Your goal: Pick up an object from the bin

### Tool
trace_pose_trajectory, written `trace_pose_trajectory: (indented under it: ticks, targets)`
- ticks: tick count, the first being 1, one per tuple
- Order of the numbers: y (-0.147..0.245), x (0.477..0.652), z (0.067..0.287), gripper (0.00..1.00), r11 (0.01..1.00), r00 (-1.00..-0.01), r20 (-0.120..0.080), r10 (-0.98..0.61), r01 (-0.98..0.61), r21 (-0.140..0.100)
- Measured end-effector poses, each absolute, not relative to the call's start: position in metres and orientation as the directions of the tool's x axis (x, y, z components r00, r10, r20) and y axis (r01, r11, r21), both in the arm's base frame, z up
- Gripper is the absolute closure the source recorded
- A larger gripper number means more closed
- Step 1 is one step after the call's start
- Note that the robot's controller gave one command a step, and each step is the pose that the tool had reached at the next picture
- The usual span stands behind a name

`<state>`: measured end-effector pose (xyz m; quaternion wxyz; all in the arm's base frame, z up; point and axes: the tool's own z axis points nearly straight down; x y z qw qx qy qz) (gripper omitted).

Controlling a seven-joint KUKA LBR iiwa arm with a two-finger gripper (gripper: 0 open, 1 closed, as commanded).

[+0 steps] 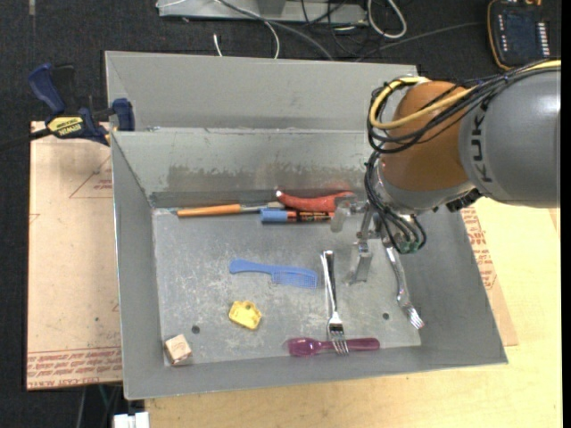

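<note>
- Your gripper point(376, 261) hangs low at about 3 o'clock in the bin point(136, 266). Its fingers look spread, and I see nothing between them.
- Nothing is picked yet, so the prize is down on the floor. The wall-side fork point(406, 300) is nearest: its handle starts right at the gripper and runs off toward 4 o'clock.
- The middle fork point(329, 288) lies just beside the gripper on its 9 o'clock side, with its prongs pointing to 6 o'clock.
- Those prongs lie touching or over the purple spoon point(332, 347), which lies along the 6 o'clock wall.
- Watch the first risk: both forks lie flat on metal. If you close too high, I reckon the fingers skate over the thin handle and come up empty.
- Second risk: the gripper sits between two handles. A drop off to one side could put a fingertip on a handle and kick that fork sideways or jam it down.
- Third: grab the wall-side fork at the very end of its handle and the heavy prong end may swing and slip out on the lift.
- Fourth: lift the middle fork and its prongs could drag the spoon along.
- The side wall at 3 o'clock is near the arm point(500, 141), so there is little room to shift outward.
- Well apart from all this are the blue comb point(275, 273) at the centre, the yellow lump point(244, 314) at 7 o'clock and the wooden block point(178, 349) in the 8 o'clock corner.
- The orange pencil point(210, 209), blue pen point(277, 215) and curved red object point(310, 201) line the 12 o'clock wall.
</note>
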<state>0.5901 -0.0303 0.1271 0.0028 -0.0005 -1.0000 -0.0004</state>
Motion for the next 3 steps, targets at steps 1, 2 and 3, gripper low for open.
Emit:
trace_pose_trajectory:
  ticks: [1,2,3]
  targets:
    - [-0.030,0.592,0.131,0.00,1.000,-1.000,-0.001,0.000,0.000,0.001]
    - [0.054,0.586,0.070,0.00,0.997,-0.997,0.000,-0.077,-0.077,0.003]
    - [0.064,0.577,0.125,0.00,0.978,-0.978,-0.011,-0.210,-0.210,-0.002]
